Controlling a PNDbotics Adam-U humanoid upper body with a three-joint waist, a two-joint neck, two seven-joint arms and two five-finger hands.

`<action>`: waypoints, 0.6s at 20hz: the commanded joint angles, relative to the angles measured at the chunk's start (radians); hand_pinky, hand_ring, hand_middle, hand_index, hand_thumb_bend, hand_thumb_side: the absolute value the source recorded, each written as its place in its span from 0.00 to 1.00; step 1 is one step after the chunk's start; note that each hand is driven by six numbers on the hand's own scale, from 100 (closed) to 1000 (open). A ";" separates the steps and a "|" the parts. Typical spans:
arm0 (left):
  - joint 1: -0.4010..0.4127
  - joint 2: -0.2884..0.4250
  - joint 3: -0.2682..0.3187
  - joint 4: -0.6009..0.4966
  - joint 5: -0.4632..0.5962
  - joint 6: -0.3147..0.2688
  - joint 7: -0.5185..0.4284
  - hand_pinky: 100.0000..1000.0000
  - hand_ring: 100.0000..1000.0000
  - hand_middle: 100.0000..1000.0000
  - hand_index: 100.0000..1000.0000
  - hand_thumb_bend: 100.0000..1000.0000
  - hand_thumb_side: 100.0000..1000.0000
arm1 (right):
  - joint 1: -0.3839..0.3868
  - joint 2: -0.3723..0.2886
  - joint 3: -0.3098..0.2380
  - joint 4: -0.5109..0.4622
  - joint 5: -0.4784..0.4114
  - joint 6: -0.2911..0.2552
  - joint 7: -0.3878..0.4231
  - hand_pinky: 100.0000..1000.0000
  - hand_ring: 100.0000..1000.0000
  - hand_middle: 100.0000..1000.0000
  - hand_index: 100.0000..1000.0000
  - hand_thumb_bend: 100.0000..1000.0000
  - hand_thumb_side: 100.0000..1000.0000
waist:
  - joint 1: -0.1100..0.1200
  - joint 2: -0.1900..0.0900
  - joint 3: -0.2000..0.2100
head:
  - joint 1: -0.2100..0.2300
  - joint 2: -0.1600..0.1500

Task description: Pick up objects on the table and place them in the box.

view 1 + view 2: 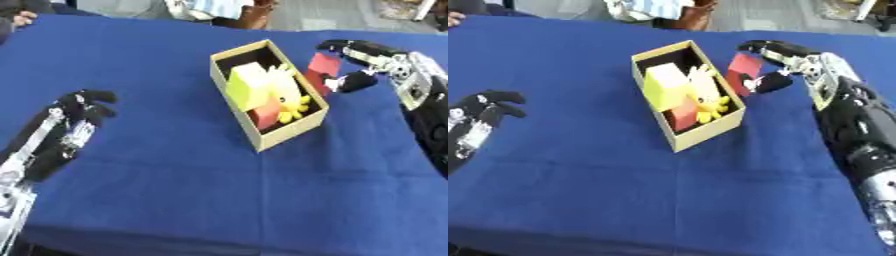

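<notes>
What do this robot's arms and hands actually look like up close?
Both are mostly black. The left hand has slim black fingers on a black forearm with pale silver patches. The right hand also has black fingers, with silver metal parts at the wrist and a bulky, glossy black forearm behind. No cables or markings can be made out.

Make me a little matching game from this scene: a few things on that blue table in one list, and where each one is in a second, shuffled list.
Things:
1. red block
2. yellow block
3. left hand
4. box

Places or states:
A. lying inside the box
B. held between the right hand's fingers and thumb, beside the box
C. near the table's left edge, holding nothing
D. standing on the blue cloth mid-table, open on top

Pairs: 1-B, 2-A, 3-C, 4-D
</notes>
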 commanded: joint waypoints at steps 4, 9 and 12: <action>-0.007 0.010 0.005 -0.010 0.002 -0.001 -0.005 0.84 0.68 0.72 0.83 0.00 0.81 | -0.012 -0.010 -0.004 0.004 0.013 -0.004 0.005 0.87 0.94 0.97 1.00 0.00 0.34 | -0.002 -0.003 0.001 | -0.002 0.005; -0.007 0.009 0.005 -0.010 0.002 -0.001 -0.005 0.84 0.68 0.72 0.83 0.00 0.81 | -0.009 -0.006 -0.005 -0.001 0.016 -0.003 -0.006 0.82 0.83 0.84 1.00 0.00 0.13 | -0.001 -0.002 0.003 | -0.003 0.005; -0.006 0.009 0.005 -0.010 0.002 0.000 -0.005 0.84 0.68 0.72 0.83 0.00 0.81 | -0.008 -0.006 -0.006 -0.011 0.023 -0.002 -0.036 0.79 0.76 0.75 1.00 0.00 0.12 | -0.001 -0.002 0.003 | -0.002 0.005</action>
